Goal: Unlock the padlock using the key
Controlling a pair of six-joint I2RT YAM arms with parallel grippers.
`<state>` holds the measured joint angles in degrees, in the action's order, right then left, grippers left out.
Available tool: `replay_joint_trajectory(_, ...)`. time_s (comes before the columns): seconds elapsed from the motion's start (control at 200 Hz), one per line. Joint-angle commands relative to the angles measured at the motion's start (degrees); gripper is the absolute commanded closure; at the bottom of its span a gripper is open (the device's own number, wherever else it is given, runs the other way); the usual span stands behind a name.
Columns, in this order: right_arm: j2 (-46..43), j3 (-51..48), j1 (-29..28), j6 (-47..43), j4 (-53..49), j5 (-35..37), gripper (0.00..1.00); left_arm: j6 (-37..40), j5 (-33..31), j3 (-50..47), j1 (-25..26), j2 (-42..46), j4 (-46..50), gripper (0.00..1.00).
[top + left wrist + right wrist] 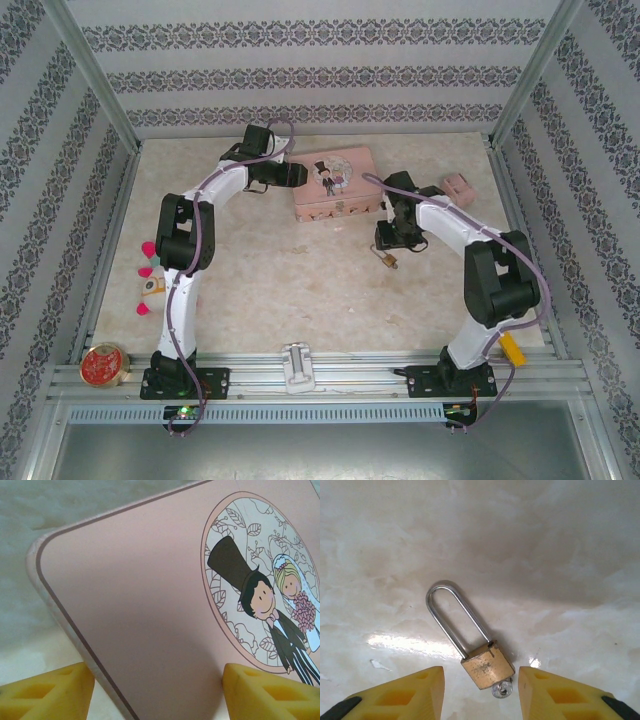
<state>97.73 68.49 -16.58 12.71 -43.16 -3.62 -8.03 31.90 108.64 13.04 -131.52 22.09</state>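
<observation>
The brass padlock (487,666) lies flat on the marble table with its long silvery shackle (454,620) pointing away. The key (502,688) sticks out of the bottom of its body; just its small round silvery head shows. My right gripper (481,692) hovers open over the lock, one yellow finger on each side of the body, not touching. From above, the padlock (387,260) sits just below my right gripper (385,240). My left gripper (159,690) stands open over a corner of the pink tin (150,605), also seen as the pink tin (338,184).
A small pink lump (458,185) rests at the back right. Pink and yellow small items (148,275) lie by the left arm's base, and a red round tin (104,364) sits on the front rail. Metal frame posts and patterned walls close in the table.
</observation>
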Motion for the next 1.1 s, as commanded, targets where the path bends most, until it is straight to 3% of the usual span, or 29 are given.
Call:
replay_joint_trajectory(0.0,-4.3,-1.5,0.8,2.6,-0.7,-0.3,0.56,-0.6,1.9,-2.1,0.1,2.5,2.6,0.27)
replay_joint_trajectory(0.22,-12.2,-3.5,1.2,5.2,-0.5,0.4,0.48,-3.2,-1.0,-8.0,0.1,9.0,-1.0,0.00)
replay_joint_trajectory(0.54,-27.3,-10.0,4.1,8.0,1.1,2.8,0.31,-5.4,-11.1,-18.2,0.1,26.2,-7.0,0.01)
replay_joint_trajectory(0.835,-42.1,-17.8,8.1,9.7,4.8,6.1,0.19,-6.0,-22.3,-40.8,0.1,47.8,-16.6,0.01)
replay_joint_trajectory(0.91,-44.9,-19.0,8.6,10.2,5.2,8.0,0.11,-5.8,-25.1,-45.4,0.1,52.5,-17.0,0.01)
replay_joint_trajectory(0.94,-45.9,-19.5,8.8,10.5,5.4,8.7,0.02,-5.7,-26.0,-47.2,0.1,54.3,-17.4,0.01)
replay_joint_trajectory(1.094,-51.4,-23.0,9.6,12.0,8.3,11.4,0.02,-5.0,-29.6,-57.8,0.1,63.5,-21.2,0.01)
